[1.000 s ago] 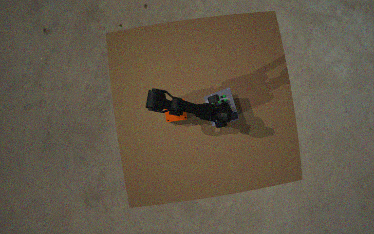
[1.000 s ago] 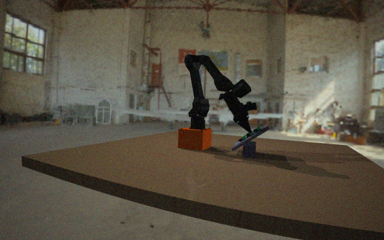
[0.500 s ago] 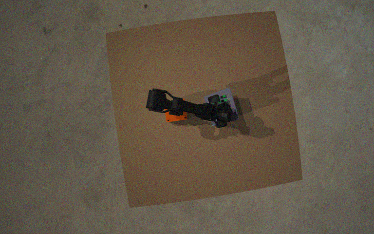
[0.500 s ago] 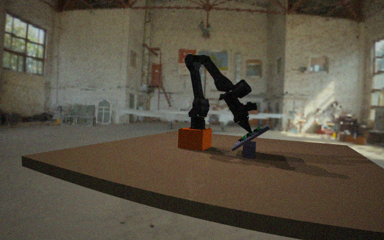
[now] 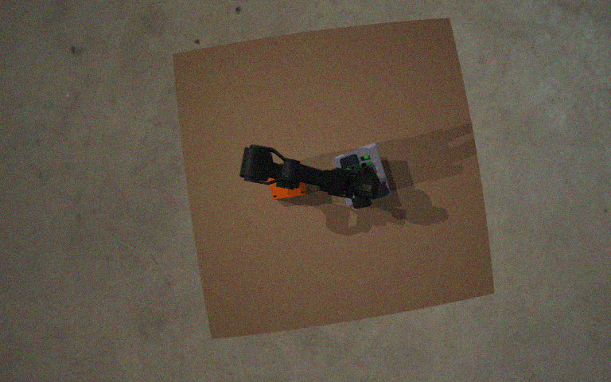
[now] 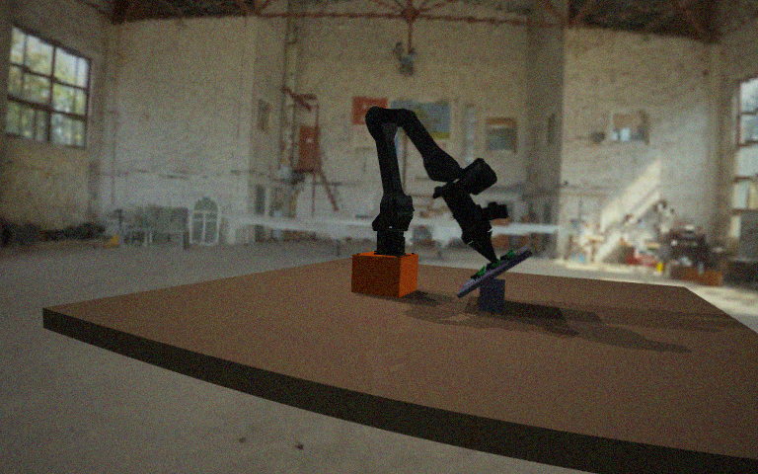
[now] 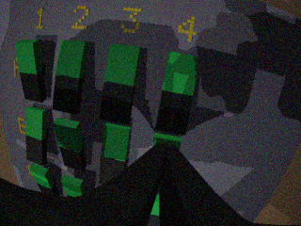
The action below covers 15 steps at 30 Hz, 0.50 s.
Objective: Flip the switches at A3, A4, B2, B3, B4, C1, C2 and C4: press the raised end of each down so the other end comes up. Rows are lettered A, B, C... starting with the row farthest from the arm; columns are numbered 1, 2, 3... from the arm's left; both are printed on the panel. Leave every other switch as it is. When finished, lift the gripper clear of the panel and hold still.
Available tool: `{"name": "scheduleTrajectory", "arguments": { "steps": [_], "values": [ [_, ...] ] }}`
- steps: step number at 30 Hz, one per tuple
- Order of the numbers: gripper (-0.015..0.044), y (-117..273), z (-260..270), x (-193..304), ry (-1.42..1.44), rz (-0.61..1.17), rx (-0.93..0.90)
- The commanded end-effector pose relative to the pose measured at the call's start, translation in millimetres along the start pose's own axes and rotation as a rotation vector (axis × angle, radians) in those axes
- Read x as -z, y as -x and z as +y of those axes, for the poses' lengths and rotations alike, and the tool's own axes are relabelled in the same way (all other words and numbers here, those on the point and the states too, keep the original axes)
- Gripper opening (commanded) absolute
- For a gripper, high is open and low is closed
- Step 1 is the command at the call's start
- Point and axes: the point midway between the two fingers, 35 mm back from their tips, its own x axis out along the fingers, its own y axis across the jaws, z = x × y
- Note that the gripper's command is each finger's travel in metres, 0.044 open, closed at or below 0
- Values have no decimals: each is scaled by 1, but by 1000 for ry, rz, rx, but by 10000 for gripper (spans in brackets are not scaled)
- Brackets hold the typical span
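The tilted grey panel (image 5: 371, 148) (image 6: 469, 289) (image 7: 226, 137) carries green-and-black rocker switches. My gripper (image 6: 494, 261) (image 7: 165, 153) is shut and empty, its tips at the far end of switch B4 (image 7: 167, 138), covering most of it. In the wrist view, A1 (image 7: 28, 57), A2 (image 7: 71, 58), A3 (image 7: 122, 64), A4 (image 7: 180, 72), B1 (image 7: 36, 123), B2 (image 7: 68, 135) and B3 (image 7: 117, 142) show. C1 (image 7: 40, 176) and C2 (image 7: 71, 186) show partly. C3 is hidden by the fingers; a green bit of C4 (image 7: 155, 207) shows. Raised ends are hard to tell.
The panel rests on a blue block (image 6: 492, 296) on the brown table (image 5: 315, 270) (image 6: 279, 335). The arm's orange base (image 5: 288, 191) (image 6: 380, 275) stands beside the panel. Arm shadows fall across the panel and table.
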Motion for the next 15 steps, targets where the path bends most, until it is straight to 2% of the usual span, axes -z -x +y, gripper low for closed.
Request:
{"name": "scheduleTrajectory", "arguments": {
  "steps": [1, 4, 9, 15],
  "values": [
    [0, -1, 0, 1, -4, 5, 2],
    [0, 13, -1, -1, -1, -3, 0],
    [0, 59, -1, 3, -3, -16, 2],
    [0, 64, 1, 4, -3, -17, 2]
  ]
}}
